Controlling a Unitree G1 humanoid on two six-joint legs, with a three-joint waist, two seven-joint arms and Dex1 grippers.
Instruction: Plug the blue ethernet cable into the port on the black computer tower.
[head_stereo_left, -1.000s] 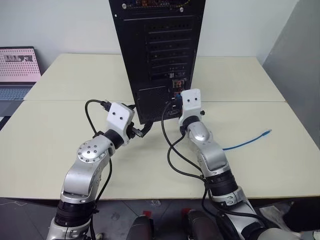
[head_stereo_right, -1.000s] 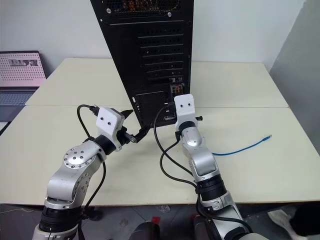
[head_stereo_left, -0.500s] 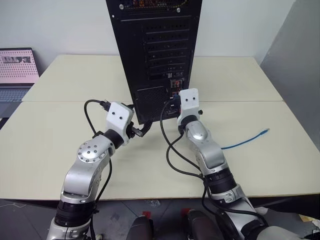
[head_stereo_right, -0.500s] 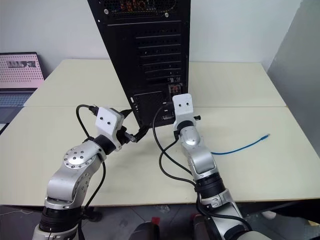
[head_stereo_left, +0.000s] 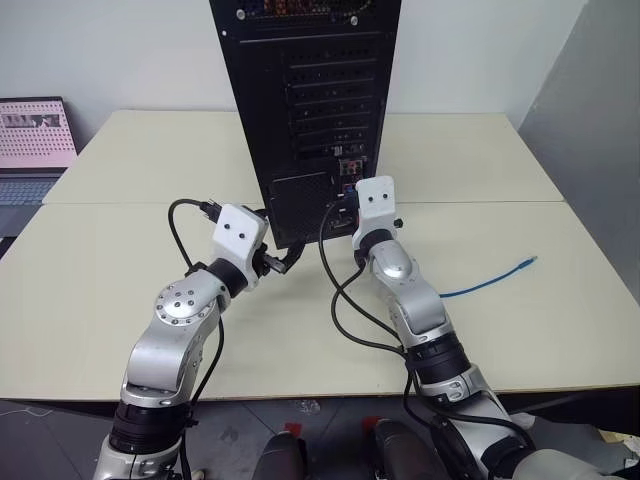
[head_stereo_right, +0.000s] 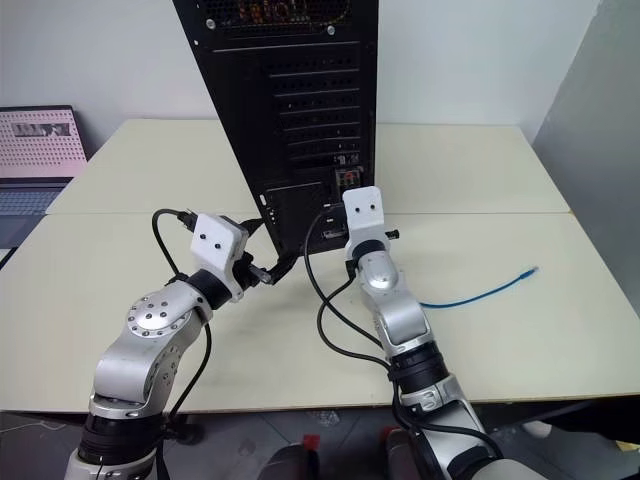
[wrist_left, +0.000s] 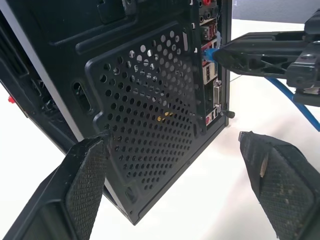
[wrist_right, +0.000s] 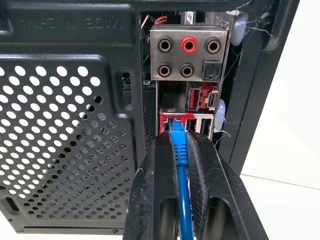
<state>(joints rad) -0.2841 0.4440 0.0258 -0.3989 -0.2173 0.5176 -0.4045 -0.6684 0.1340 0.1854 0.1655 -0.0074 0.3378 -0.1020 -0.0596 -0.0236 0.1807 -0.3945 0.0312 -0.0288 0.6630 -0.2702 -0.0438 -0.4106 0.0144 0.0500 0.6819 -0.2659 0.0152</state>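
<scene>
At the rear connector strip of the tall black metal computer tower (wrist_right: 75, 100), you have the thin bright-blue ethernet cable (wrist_right: 179, 150) pinched between the two black fingers of the right gripper (wrist_right: 181, 150), its plug tip right at the mouth of the red-trimmed port (wrist_right: 174, 117) just under the block of round audio jacks (wrist_right: 189, 57). You are at the end of the insertion step: the plug looks lined up and partly entering, but whether it has latched cannot be told. Your next move, as I judge it, calls for opening the right gripper and letting go of the plug without tugging the cord. The right wrist view gives you the port, the plug tip and the neighbouring USB sockets (wrist_right: 202, 125) close up. The left wrist view gives a side look at the same contact, with the right gripper's fingers meeting the strip, and shows the left gripper (wrist_left: 175, 170) spread wide and holding nothing, one finger close to the perforated mesh vent panel (wrist_left: 145, 105). The head views alone show the cable's free end (head_stereo_left: 530, 262) trailing slack across the cream table (head_stereo_left: 100, 270) to your right, and the laptop (head_stereo_left: 35, 140) at the far left.
</scene>
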